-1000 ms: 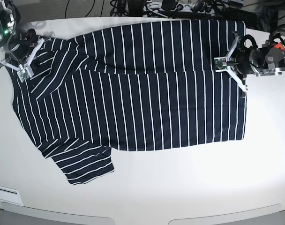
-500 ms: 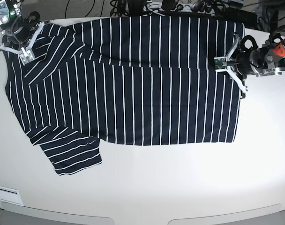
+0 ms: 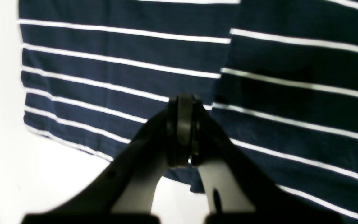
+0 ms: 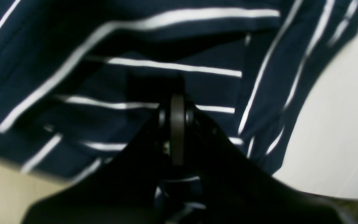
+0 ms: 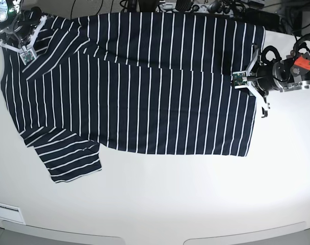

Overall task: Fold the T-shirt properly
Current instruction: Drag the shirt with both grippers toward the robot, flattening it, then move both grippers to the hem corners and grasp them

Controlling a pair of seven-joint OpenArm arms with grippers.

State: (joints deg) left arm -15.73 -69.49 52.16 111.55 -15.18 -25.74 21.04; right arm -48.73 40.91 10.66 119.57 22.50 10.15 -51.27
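T-shirt (image 5: 145,87) lies spread on the white table (image 5: 196,199), hem toward the base view's right, collar end toward its left, one sleeve sticking out at lower left. The far long edge looks doubled over onto the body: a fold line runs across the upper part, with the stripes offset along it. Left gripper (image 5: 245,77) sits at the hem side, jaws closed; wrist view shows them pinched together over the cloth right at a layered edge, so likely gripping fabric, though I can't confirm a layer sits between them. Right gripper (image 5: 23,37) is at the far-left corner by the shoulder, jaws also closed, with striped cloth bunched and draped around them in its wrist view, which reads as a pinch on the shirt. My read: first lengthwise fold in hand, both ends of that edge held. Next move needs both arms to lay the edge down flat and taut, release cleanly, then deal with the near sleeve. Risk: uneven pull skews the fold line.
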